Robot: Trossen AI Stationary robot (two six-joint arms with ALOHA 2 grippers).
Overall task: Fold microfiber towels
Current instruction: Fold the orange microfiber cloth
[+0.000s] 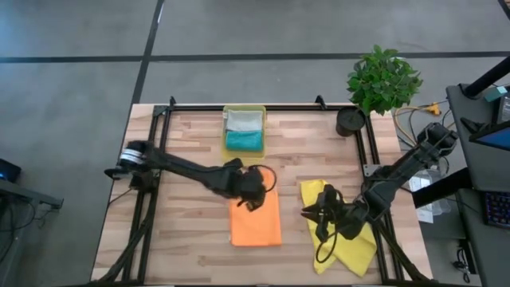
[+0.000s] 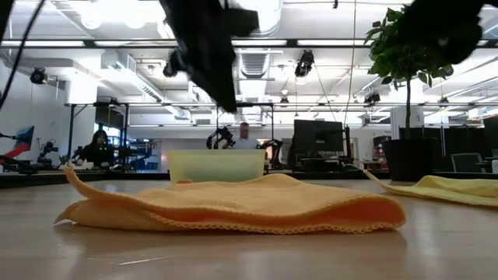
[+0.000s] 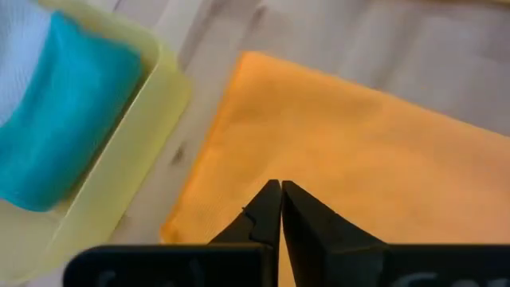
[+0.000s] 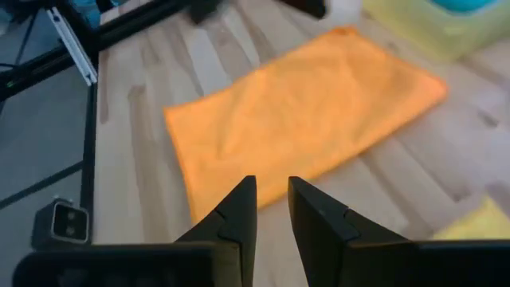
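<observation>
the folded orange towel [image 1: 256,221] lies flat near the front middle of the wooden tabletop [image 1: 183,215]. the left claw [image 1: 253,194] hangs clenched and empty above its far edge. to the right, the right claw [image 1: 313,214] hovers slightly parted, grasping nothing, over the crumpled yellow towel [image 1: 351,239]. farther back, the teal towel [image 1: 244,141] and grey towel [image 1: 244,120] sit in the yellow tray [image 1: 244,109].

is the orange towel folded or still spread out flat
Folded. The orange microfiber towel lies as a narrow rectangle on the wooden table, and the low view shows stacked layers with a rounded fold edge.
</observation>
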